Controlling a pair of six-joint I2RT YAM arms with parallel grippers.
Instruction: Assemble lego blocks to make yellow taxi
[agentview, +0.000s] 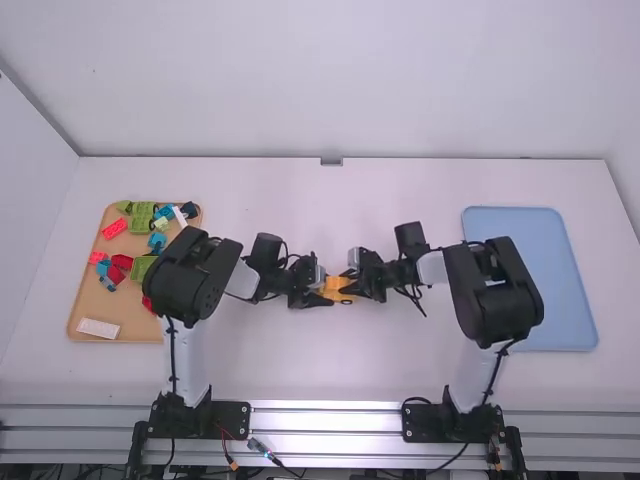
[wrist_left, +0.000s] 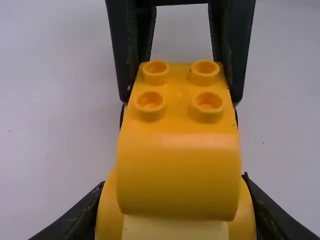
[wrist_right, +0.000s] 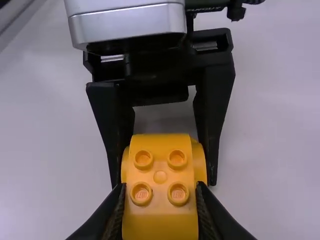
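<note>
And here's the yellow car (agentview: 338, 287) mid-table, left gripper (wrist_left: 175, 205) pinching its left end, right gripper (wrist_right: 161, 192) its right; the long axis, half hidden, seems to run left to right

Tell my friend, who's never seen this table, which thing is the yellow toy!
Go to the middle of the white table, where the left pincer and right pincer face each other. Between them is a chunky yellow-orange build with round studs. Unlike the blocks on the tan tray, it's held by both.
</note>
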